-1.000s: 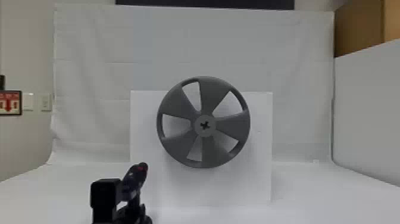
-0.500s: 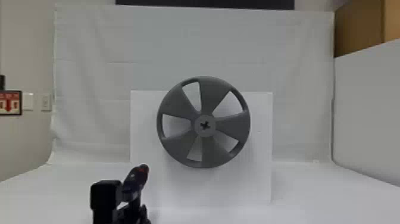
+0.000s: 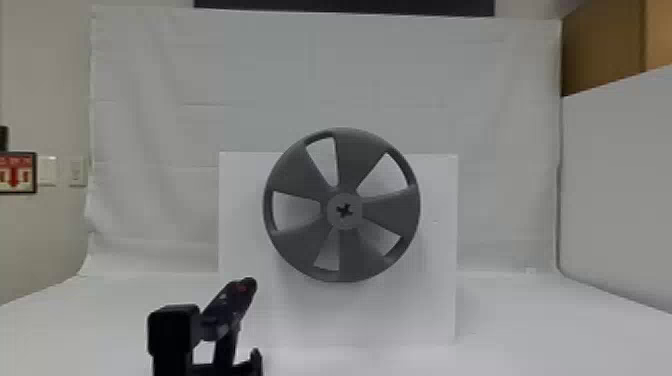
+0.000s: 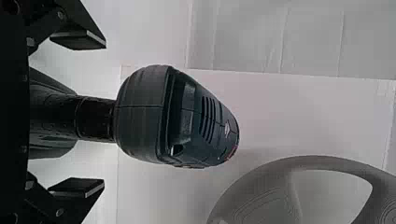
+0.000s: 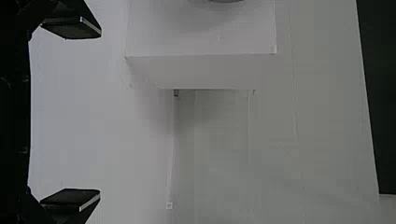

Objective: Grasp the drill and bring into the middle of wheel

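— Drill (image 3: 231,300) nose crept slightly right in the head view over the last half second, toward the wheel's side. Wheel (image 3: 377,207) sits where it sat.

— Left gripper (image 3: 210,369)?

— Low in the head view, left of centre, at the drill. Wrist view: fingers (image 4: 79,41) spread wide, one on each side of the drill's handle (image 4: 95,119), gap visible both sides. No contact I can see. Lower part of the grip is partly hidden in the head view.

— Drill location?

— Lower left of the wheel, well apart from the hub (image 3: 345,211) in the head view. Nose end up, handle below the body. Red mark near the nose.

— And the right gripper (image 5: 72,114)?

— Right wrist view. Fingers wide apart there too, white surface beyond. White board (image 5: 196,30) edge-on past them, bit of wheel rim at the picture border.

— Wheel detail?

— Grey, five broad spokes, dark star-shaped recess in the hub. Stands upright in front of the white board, its top reaching above the board's upper edge.

— Background?

— White cloth (image 3: 325,70) behind, brown box (image 3: 600,55) upper right, red-arrow sign (image 3: 14,175) on the wall at left.
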`<state>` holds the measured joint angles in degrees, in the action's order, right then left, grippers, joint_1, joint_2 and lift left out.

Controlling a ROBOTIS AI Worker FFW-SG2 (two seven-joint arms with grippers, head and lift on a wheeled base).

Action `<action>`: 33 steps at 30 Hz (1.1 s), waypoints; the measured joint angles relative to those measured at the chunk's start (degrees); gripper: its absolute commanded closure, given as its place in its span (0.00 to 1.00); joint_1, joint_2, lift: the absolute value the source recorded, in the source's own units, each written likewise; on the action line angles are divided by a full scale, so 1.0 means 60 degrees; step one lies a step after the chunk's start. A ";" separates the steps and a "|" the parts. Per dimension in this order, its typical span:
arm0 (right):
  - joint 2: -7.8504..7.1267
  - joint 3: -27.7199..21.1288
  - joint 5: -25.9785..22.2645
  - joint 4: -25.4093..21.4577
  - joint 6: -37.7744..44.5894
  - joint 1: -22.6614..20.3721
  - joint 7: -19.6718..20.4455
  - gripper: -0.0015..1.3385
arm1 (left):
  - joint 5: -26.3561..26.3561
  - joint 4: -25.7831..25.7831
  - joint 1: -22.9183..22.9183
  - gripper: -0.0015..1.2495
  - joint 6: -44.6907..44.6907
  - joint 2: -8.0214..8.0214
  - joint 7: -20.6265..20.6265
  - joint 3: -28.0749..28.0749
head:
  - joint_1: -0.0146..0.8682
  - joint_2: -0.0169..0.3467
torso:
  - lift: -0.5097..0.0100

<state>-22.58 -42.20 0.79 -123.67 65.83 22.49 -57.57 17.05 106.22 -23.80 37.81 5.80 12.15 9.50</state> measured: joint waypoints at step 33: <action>0.0056 -0.0109 -0.0017 0.0016 0.0000 -0.0015 0.0000 0.08 | -0.0809 -0.0534 0.0060 0.00 -0.0634 -0.0004 -0.6416 -0.2432 | 0.02 0.05 | 0.20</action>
<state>-22.25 -42.85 0.69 -123.57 65.83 22.40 -57.57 12.20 103.01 -23.43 34.01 5.77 -26.35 -5.09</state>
